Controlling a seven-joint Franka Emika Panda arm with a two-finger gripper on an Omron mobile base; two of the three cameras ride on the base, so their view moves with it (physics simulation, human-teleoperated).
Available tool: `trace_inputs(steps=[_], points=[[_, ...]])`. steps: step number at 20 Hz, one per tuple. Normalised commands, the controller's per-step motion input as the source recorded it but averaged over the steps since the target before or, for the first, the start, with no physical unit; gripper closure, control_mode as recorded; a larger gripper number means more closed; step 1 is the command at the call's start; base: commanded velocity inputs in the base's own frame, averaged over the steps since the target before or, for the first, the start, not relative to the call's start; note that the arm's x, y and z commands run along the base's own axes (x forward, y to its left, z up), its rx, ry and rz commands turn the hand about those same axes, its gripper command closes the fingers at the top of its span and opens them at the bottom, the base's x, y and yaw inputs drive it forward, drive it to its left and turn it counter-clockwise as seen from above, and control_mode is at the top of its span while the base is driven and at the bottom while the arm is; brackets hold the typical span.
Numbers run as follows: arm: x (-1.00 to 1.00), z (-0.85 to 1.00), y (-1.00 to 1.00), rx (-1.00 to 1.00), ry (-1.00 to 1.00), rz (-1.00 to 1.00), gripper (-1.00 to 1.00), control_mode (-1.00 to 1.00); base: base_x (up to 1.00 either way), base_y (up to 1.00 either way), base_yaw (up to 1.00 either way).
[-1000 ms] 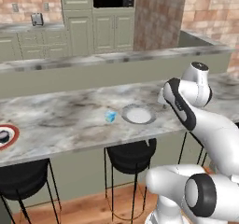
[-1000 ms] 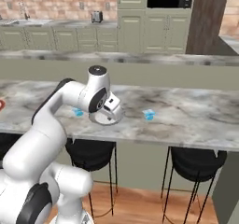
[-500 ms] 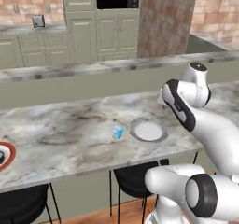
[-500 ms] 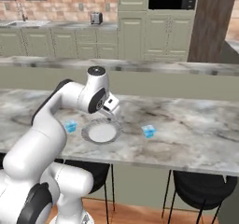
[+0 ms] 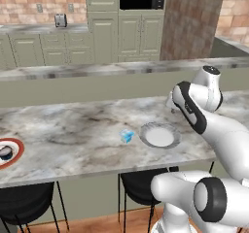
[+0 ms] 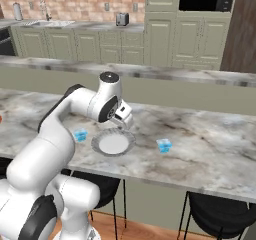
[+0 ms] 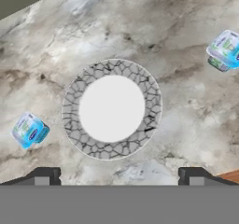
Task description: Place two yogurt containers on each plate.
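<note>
Our fingers point(image 7: 116, 177) stand wide apart, holding nothing, above the grey-rimmed plate point(image 7: 74, 139) on the table point(image 7: 177, 69). One yogurt container point(image 7: 29, 130) lies either side. They look light, thin-walled and slippery; we'd pinch the flat sides gently.

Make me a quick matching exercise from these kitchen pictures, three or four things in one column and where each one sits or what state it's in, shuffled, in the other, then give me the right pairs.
Things
1. grey-rimmed plate
2. red-rimmed plate
3. gripper
4. toaster

Places or states
A. on the back counter against the brick wall
B. at the far left edge of the marble counter, something dark on it
C. open, hanging above the counter
D. bare, with a yogurt container on the counter at either side

Pairs: 1-D, 2-B, 3-C, 4-A
</note>
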Motion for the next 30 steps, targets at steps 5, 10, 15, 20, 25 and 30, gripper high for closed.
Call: trace_inputs(steps=[5, 10, 15, 20, 25, 30], points=[[0.47, 0.0, 0.03, 0.02, 0.13, 0.0, -1.0, -1.0, 0.0, 0.0, 0.0], [0.31, 0.0, 0.7, -0.03, 0.01, -0.01, -1.0, -1.0, 0.0, 0.0, 0.0], [0.11, -0.04, 0.82, -0.1, 0.15, 0.0, -1.0, -1.0, 0.0, 0.0, 0.0], [0.0, -0.17, 0.67, -0.09, 0.16, 0.04, -1.0, -1.0, 0.0, 0.0, 0.0], [0.0, -0.14, 0.28, -0.01, 0.02, 0.12, -1.0, -1.0, 0.0, 0.0, 0.0], [0.0, -0.22, 0.14, 0.0, 0.0, 0.22, -1.0, -1.0, 0.0, 0.0, 0.0]])
